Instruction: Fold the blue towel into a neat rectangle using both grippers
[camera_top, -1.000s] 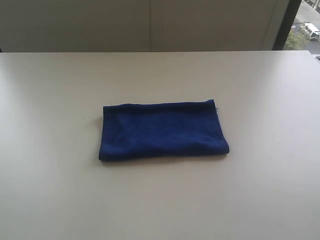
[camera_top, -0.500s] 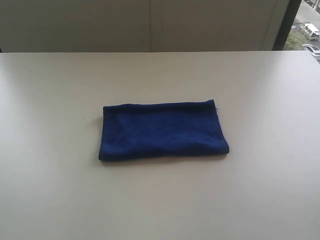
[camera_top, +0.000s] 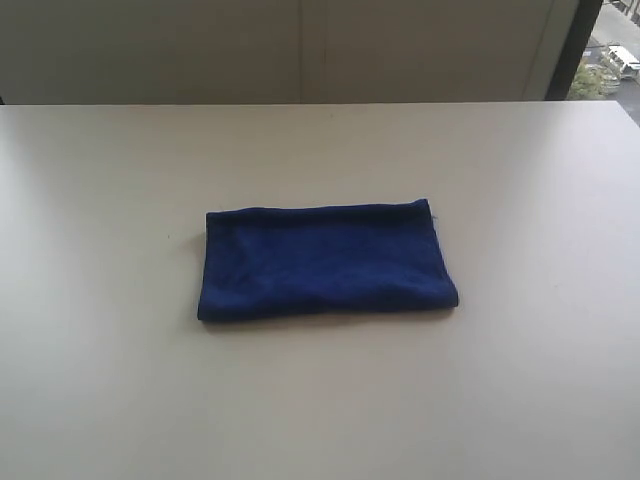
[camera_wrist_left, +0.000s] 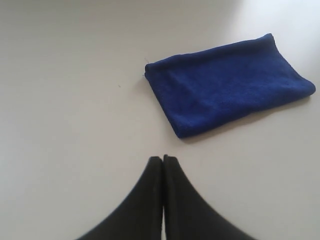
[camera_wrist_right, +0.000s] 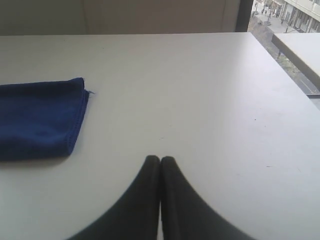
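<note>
A: Two grippers, and neither has anything in it?

B: Neither. The left gripper is closed right up, jaws pressed together with nothing between them. The right gripper is the same. Both are clear of the blue towel and touch none of it.

A: Where does the towel sit?

B: It lies flat, with bare table on every side of it. It is already a compact rectangle, and stacked layers show along its right-hand short end.

A: Which way does its long axis run?

B: Across the exterior view, from one arm's side to the other's. So each gripper faces a short end. The left one is off the towel's left end, high over the table and well away from it. The right one is off the layered right end and further out from it.

A: Which arm is nearer, then?

B: The left, I'd judge. Its closed jaws are high up and well away from the towel, but the right gripper has a wider strip of bare table between it and the towel. Two different cameras make that comparison unsure.

A: And if another fold is wanted?

B: My guess is that it would go end over end along that long axis. Either gripper would have to open first and then come in at a corner of its own short end.
</note>
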